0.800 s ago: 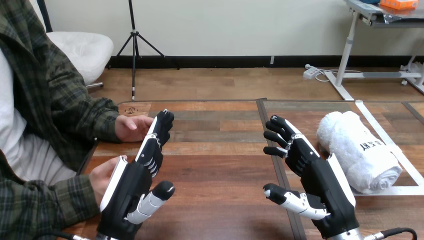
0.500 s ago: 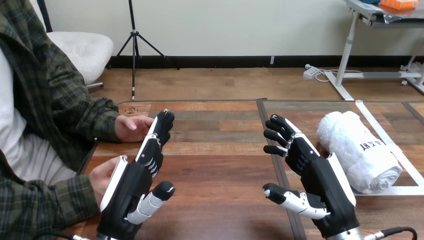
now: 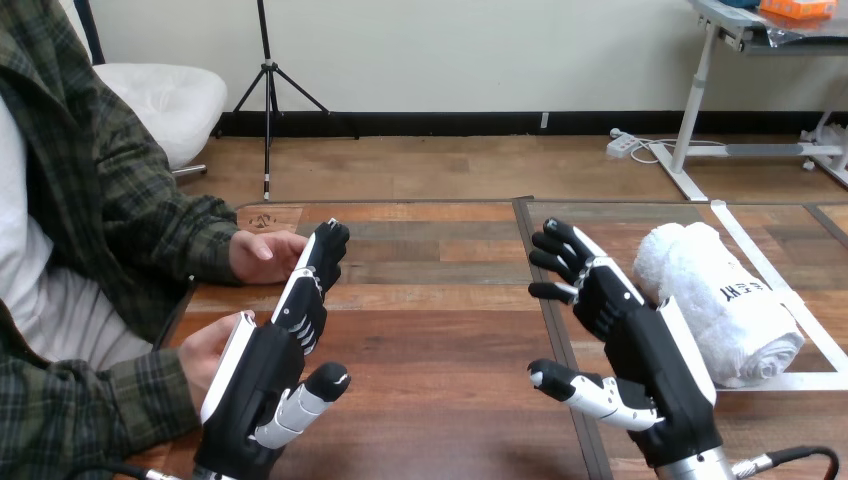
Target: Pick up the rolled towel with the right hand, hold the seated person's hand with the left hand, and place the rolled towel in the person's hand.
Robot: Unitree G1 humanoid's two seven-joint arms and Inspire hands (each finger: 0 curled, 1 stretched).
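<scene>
The white rolled towel (image 3: 718, 300) lies on the table at the right, inside a white taped square. My right hand (image 3: 640, 350) hovers just left of it, fingers straight and spread, thumb out to the left, holding nothing. My left hand (image 3: 270, 370) is at the lower left, fingers straight and pointing away, thumb out to the right. The person's nearer hand (image 3: 205, 352) lies right beside my left hand's back, partly hidden by it. The person's farther hand (image 3: 265, 256) rests on the table by my left fingertips (image 3: 328, 240).
The wooden table (image 3: 440, 330) has a dark seam running front to back near my right hand. White tape (image 3: 780, 290) frames the towel's spot. The person sits along the table's left side.
My right hand has shifted slightly up and to the right, toward the towel. My left hand and the person's hands have stayed put.
</scene>
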